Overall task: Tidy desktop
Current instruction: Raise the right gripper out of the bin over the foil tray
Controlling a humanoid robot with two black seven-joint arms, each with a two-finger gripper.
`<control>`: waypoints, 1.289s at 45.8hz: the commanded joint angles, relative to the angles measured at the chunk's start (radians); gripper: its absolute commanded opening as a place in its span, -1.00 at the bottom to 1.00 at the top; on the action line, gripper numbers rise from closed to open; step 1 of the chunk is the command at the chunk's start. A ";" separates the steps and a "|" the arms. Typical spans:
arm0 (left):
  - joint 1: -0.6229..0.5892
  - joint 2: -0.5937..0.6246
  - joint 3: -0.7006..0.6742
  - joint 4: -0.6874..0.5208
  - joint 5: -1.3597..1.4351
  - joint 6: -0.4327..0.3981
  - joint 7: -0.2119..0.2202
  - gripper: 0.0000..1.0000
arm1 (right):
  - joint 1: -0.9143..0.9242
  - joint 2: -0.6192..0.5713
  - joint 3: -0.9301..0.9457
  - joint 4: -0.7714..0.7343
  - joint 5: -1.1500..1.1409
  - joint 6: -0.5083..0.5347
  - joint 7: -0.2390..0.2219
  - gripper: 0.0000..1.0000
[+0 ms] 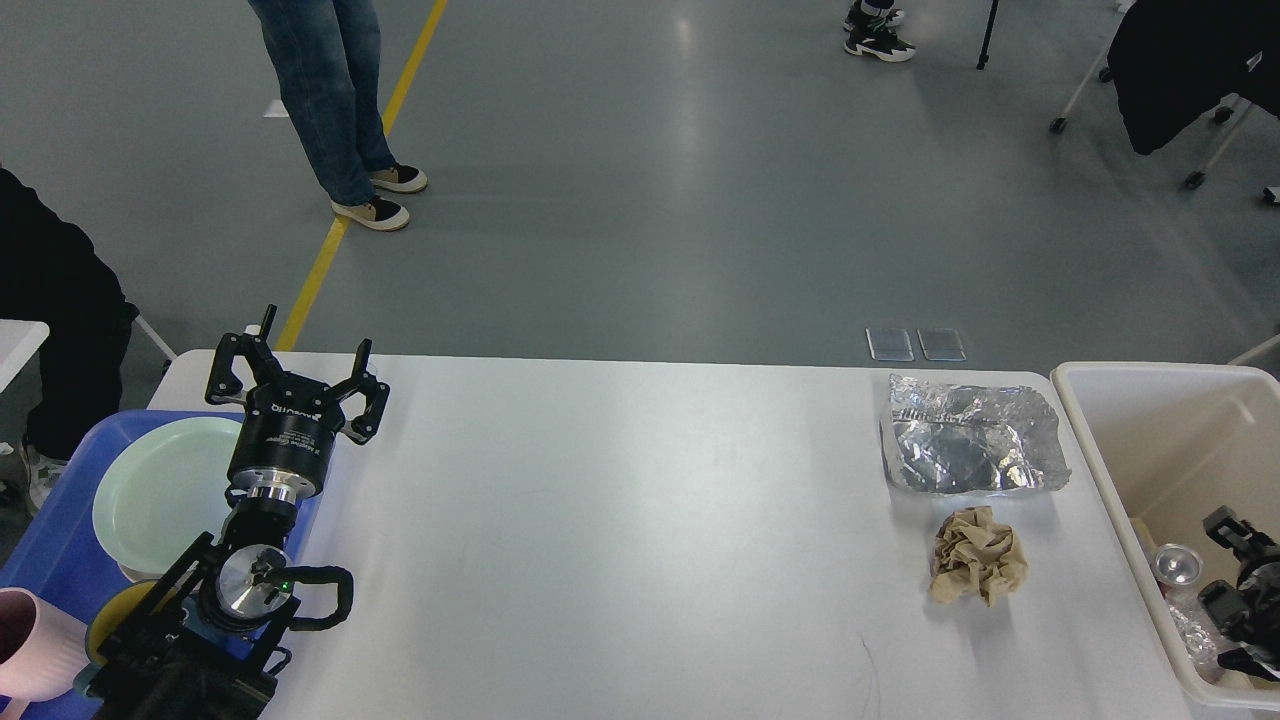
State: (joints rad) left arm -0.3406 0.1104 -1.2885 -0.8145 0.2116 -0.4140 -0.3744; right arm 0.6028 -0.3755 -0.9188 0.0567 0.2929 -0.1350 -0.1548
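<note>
The white desktop fills the middle of the head view. On its right part lie a crumpled silver foil sheet and, just in front of it, a crumpled brown paper ball. My left gripper is open and empty, raised over the desktop's far left corner beside the blue tray. My right gripper is inside the beige bin at the right edge. It is dark and partly cut off, so its fingers cannot be told apart. A silver can lies in the bin next to it.
The blue tray holds a pale green plate, a pink cup and a yellow item. A person in jeans stands on the floor beyond the table. A dark-clothed person is at the far left.
</note>
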 commanded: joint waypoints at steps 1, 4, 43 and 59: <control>0.000 0.000 0.000 0.000 0.000 0.000 0.002 0.93 | 0.058 -0.039 -0.002 0.003 -0.001 0.101 -0.003 1.00; 0.000 0.000 0.000 0.000 0.000 0.000 0.000 0.93 | 0.095 -0.049 -0.005 0.003 -0.003 0.144 -0.003 1.00; 0.000 0.000 0.000 0.000 0.000 0.000 0.002 0.93 | 1.002 -0.028 -0.316 0.658 -0.164 0.489 -0.097 1.00; 0.000 0.000 0.000 0.000 0.000 0.000 0.002 0.93 | 1.449 0.087 -0.331 1.027 -0.166 0.730 -0.097 1.00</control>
State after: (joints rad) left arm -0.3407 0.1104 -1.2885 -0.8145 0.2117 -0.4144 -0.3728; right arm 1.9159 -0.3253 -1.2547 0.9441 0.1263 0.5404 -0.2517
